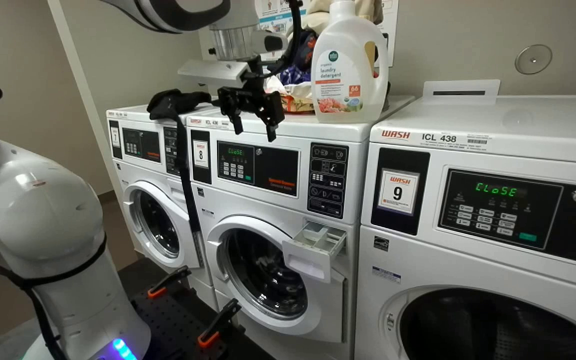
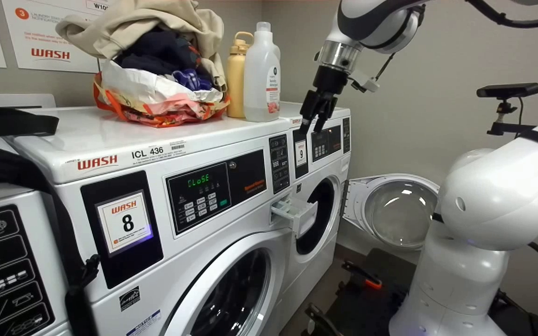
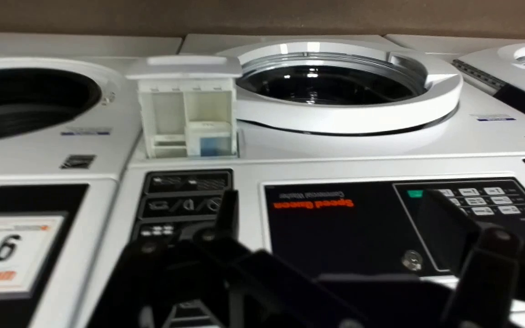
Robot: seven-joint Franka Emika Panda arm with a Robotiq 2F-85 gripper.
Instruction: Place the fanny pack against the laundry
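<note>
The fanny pack (image 1: pixel 170 103), black and floppy, lies on the front edge of the machine tops in an exterior view. Its strap (image 1: pixel 186 185) hangs down the machines' fronts. Close up at the left edge of an exterior view, the dark pouch (image 2: pixel 7 163) is partly cut off. The laundry (image 2: pixel 161 51) is heaped in a colourful bag atop washer 8, partly behind the detergent in an exterior view. My gripper (image 1: pixel 255 130) hangs in front of washer 8's top edge, right of the pouch. In the wrist view the gripper (image 3: pixel 335 218) has its fingers wide apart, nothing between them.
A large detergent bottle (image 1: pixel 343 80) stands beside the laundry, with a yellow bottle (image 2: pixel 237 79) near it. Below, a dispenser drawer (image 1: pixel 313 255) juts out of washer 8. A round machine door (image 2: pixel 397 210) stands swung out near the arm's base.
</note>
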